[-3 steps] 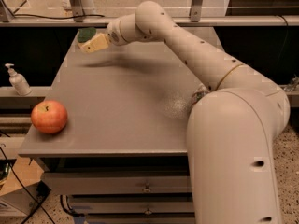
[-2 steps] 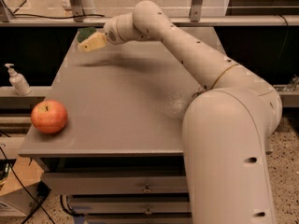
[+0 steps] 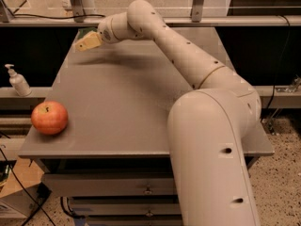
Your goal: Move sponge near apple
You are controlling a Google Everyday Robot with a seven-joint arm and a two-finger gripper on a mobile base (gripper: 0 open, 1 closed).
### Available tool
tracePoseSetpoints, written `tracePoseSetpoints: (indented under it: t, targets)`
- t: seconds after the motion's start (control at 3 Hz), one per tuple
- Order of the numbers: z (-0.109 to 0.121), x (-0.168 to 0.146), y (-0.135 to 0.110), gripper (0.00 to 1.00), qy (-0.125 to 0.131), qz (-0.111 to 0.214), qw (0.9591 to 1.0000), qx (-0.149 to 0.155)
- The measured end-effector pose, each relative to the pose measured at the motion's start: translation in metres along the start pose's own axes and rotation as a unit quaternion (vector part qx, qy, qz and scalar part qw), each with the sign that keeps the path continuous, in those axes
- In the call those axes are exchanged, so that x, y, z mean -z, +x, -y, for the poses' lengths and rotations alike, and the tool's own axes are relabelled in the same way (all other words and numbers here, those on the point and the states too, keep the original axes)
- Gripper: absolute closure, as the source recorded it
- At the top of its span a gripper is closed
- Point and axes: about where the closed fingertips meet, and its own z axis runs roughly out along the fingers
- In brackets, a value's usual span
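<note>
The apple (image 3: 49,117), red-orange with a short dark stem, sits near the front left corner of the grey table (image 3: 131,107). My gripper (image 3: 88,42) is stretched out over the far left corner of the table, far from the apple. A small dark green patch of the sponge (image 3: 83,32) shows right at the gripper's tip, at the table's back left edge. The rest of the sponge is hidden by the gripper. I cannot tell whether the gripper is touching it.
A white soap pump bottle (image 3: 18,81) stands on a lower ledge left of the table. My arm (image 3: 188,60) crosses the table's right half. A metal frame and rail (image 3: 197,4) run behind the table. Drawers (image 3: 146,189) sit under the tabletop.
The gripper has shifted slightly to the left at the far left corner. The apple has not moved.
</note>
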Motion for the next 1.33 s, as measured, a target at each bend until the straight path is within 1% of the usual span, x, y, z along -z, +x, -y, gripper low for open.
tracePoseSetpoints:
  t: [0.67,1.0,1.33]
  targets:
    - [0.0012,-0.0034,-0.0048,0.00,0.004,-0.014,0.9998,0.013]
    - [0.0025,-0.0063,-0.0031,0.00,0.015,-0.025,0.9994,0.017]
    - [0.0044,-0.0101,0.0033,0.00,0.022,-0.035,0.9991,0.010]
